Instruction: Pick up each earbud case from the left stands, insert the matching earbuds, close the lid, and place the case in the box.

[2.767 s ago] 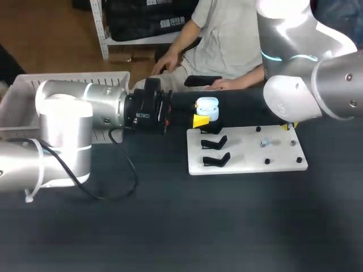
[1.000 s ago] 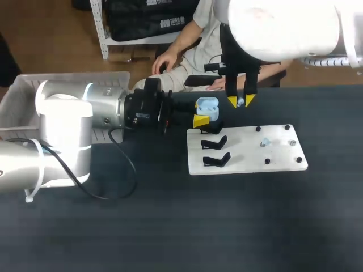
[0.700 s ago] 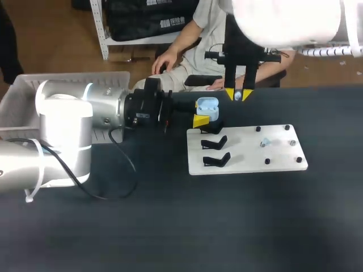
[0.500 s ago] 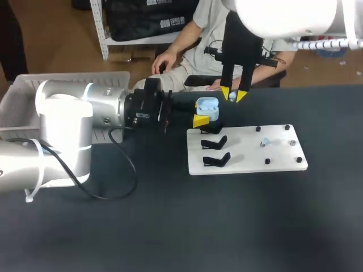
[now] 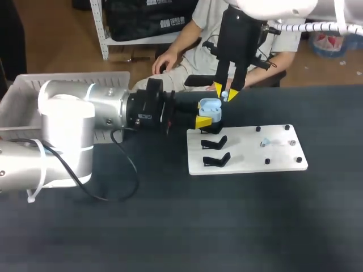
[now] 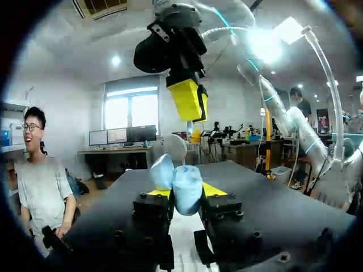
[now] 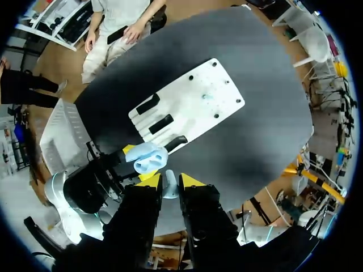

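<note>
Progress: early-ish, I'd say. One earbud case [image 5: 209, 107] is off the black stands [image 5: 215, 151] and up in the air with its lid flipped open. No earbud going in yet, as far as I can see.
Left gripper [image 5: 204, 117]: pinching the case from both sides, open mouth facing up.
Right gripper [image 5: 225, 92]: fingers pressed onto a small pale earbud [image 7: 169, 183], tips pointing down.
Case vs right gripper: just below its tips and a bit off to one side. Near, not touching.
Other earbud: looks like a little pale bit on the white board [image 5: 283, 162], well away from both grippers. Too small to be sure.
Left to do: line up, seat this earbud, fetch the other, shut the lid, drop the case in the box [image 5: 74, 76] behind the left arm.
</note>
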Robot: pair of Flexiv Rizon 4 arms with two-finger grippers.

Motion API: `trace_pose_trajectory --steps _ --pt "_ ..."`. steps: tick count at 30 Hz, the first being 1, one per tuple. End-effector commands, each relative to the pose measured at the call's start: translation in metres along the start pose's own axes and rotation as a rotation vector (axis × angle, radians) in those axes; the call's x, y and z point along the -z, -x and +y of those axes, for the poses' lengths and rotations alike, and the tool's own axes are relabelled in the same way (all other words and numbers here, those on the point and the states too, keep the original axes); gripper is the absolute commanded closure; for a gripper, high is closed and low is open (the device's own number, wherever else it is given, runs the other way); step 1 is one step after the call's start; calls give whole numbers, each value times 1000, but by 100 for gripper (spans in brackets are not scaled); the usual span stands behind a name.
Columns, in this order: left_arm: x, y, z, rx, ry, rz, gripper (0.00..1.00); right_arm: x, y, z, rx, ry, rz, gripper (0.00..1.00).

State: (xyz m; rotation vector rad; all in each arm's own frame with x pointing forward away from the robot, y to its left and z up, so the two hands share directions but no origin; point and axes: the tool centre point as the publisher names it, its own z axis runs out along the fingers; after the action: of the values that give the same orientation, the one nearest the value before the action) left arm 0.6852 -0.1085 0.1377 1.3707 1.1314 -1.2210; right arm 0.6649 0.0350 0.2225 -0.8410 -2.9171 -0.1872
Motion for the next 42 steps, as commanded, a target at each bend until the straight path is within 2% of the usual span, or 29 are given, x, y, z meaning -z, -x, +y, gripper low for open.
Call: trace_pose_trajectory --steps 1,7,23,42 --pt "-7 -5 1 -4 -5 -5 100 0 0 0 -1 -2 0 100" --pt "-10 -8 -1 1 0 -5 100 0 0 0 -1 -2 0 100" --pt "-14 -14 -4 17 18 3 100 -20 -2 -1 -138 -73 -20 100" --pt "-16 -18 -7 35 17 0 100 -40 -4 -1 -150 -120 -42 100"
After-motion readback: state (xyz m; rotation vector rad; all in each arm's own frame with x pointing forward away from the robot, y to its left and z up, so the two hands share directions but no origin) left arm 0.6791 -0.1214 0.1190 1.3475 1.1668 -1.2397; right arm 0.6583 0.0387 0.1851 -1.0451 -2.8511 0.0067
